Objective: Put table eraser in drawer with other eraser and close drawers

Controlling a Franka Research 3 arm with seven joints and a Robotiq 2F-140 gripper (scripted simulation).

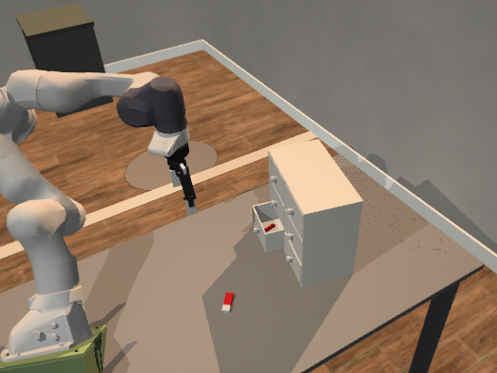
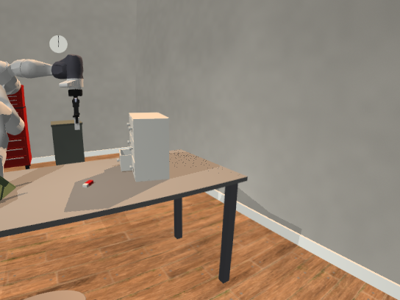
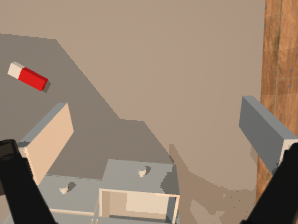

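The white chest (image 1: 315, 206) stands on the table, with several knobbed drawers on its front. One drawer on the far side of its front (image 1: 269, 229) is pulled out part way, and a small red object (image 1: 269, 227) lies in it. The other drawers are shut. The red and white eraser (image 1: 227, 302) lies flat on the table in front of the chest, and also shows in the wrist view (image 3: 28, 76). My gripper (image 1: 188, 203) (image 3: 154, 114) hangs high above the table in front of the chest, fingers wide open and empty. The open drawer (image 3: 137, 202) is at the bottom of the wrist view.
The table's far edge runs just behind the gripper, with wooden floor (image 1: 228, 105) beyond it. My green base (image 1: 55, 357) sits at the table's near left. A dark cabinet (image 2: 68, 143) and a red tool chest (image 2: 16, 129) stand on the floor by the wall.
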